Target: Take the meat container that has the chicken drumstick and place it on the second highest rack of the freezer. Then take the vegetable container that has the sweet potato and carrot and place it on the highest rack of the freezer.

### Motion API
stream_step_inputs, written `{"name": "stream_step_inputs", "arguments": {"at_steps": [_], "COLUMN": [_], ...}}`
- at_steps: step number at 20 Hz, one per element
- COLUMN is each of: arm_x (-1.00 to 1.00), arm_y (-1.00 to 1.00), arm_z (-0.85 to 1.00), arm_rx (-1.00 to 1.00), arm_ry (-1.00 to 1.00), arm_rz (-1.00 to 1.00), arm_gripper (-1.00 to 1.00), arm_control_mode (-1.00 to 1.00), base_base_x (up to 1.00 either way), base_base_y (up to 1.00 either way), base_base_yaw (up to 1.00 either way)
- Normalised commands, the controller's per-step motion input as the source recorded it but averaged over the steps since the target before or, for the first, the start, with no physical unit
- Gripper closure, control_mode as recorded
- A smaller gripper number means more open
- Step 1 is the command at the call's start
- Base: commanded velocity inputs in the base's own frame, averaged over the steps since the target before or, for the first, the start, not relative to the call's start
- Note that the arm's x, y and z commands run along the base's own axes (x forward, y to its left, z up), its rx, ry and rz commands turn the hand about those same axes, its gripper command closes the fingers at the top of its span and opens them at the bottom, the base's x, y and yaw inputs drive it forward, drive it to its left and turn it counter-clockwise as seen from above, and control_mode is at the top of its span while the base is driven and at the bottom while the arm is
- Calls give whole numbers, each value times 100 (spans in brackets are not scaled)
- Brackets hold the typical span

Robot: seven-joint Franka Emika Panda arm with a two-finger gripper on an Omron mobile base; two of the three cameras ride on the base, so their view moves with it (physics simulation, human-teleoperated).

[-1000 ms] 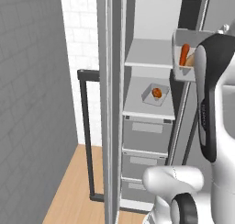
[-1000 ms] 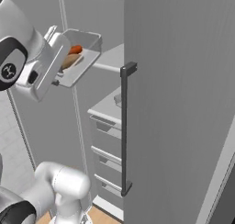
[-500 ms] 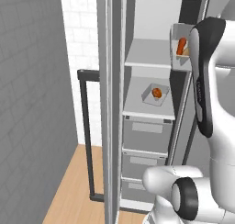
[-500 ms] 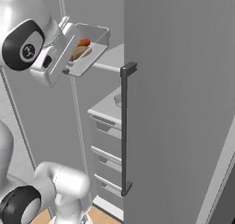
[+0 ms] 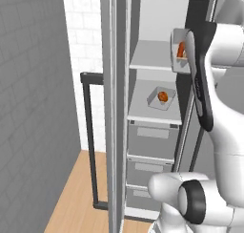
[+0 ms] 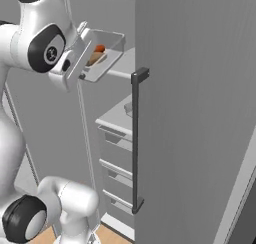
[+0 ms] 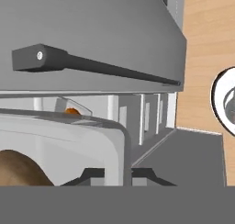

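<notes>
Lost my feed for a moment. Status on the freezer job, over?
Hand shut on vegetable container, level with highest rack. Meat container already on second rack. Open door close alongside.

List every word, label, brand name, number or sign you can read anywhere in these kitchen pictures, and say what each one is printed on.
There are none: no readable text appears in any view.
The freezer, its door handle and its drawers carry no lettering.
The vegetable container held in the pincer is plain, as is the meat container on the lower shelf.
The robot arm carries no readable lettering.
</notes>
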Motion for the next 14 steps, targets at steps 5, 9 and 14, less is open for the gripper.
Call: {"name": "stream_step_inputs", "arguments": {"at_steps": [5, 9, 14], "arm_x": [52, 61, 55], "arm_y": [-13, -3, -2], "arm_z": [-6, 0, 0], "arm_rx": [0, 0, 0], "arm_ry": [0, 1, 3], "arm_rz": [0, 0, 0], "arm_gripper": [100, 100, 100], "arm_control_mode": [-100, -100, -100], "base_base_x": [0, 0, 0], "base_base_y": [0, 0, 0], "base_base_yaw": [0, 0, 0]}}
